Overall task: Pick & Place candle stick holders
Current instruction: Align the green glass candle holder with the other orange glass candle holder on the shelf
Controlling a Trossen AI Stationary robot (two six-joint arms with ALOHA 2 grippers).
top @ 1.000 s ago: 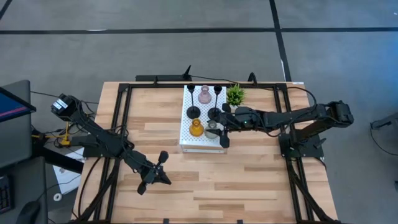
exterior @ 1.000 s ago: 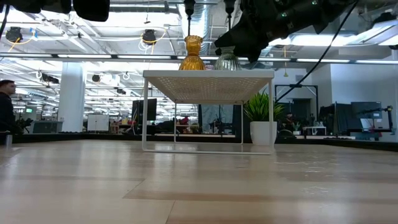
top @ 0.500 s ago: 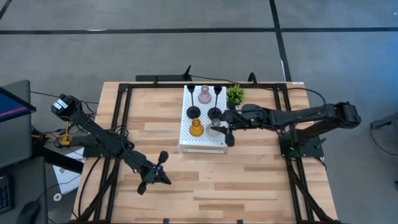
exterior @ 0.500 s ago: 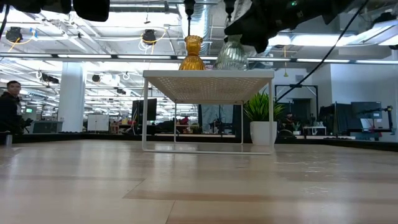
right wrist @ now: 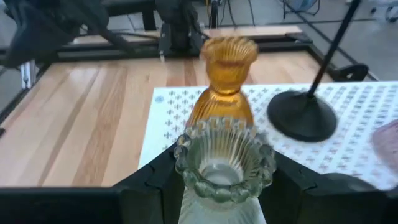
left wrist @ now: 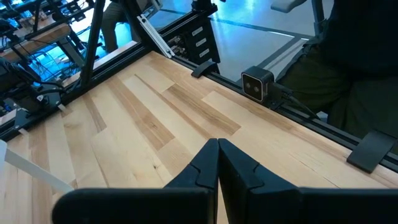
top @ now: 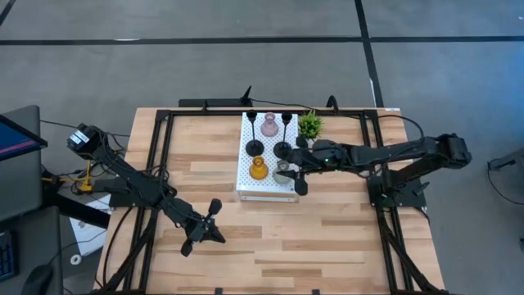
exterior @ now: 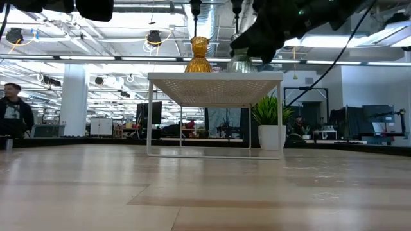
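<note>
A white perforated stand (top: 250,182) holds two black holders with round bases (top: 255,147) (top: 282,150), a pink glass holder (top: 268,125) and an amber glass holder (top: 259,169) (right wrist: 225,93). My right gripper (top: 288,173) is part open around the pale grey-green glass holder (right wrist: 224,163) at the stand's right near part. In the low view, the holder (exterior: 240,63) shows at the level of the stand's top. My left gripper (left wrist: 217,158) is shut and empty, well above the table's near left part (top: 209,232). My right gripper has the pale holder between its two fingers just under the beaded rim, at the neck (right wrist: 194,208). The fingers come about level from the table's right side. The holder stands upright. I cannot tell whether its base rests on the stand.
A small green potted plant (top: 309,124) stands on the table by the stand's far right corner, close to my right arm. The amber holder is right beside the pale one. Bare wood (top: 311,238) lies in front of the stand. A person (exterior: 11,109) shows in the room behind.
My right gripper, with the pale holder, went up and a little toward the table's right edge. It then came back down and left over the stand. The holder stood higher half a second ago and now sits low again at the stand's top.
</note>
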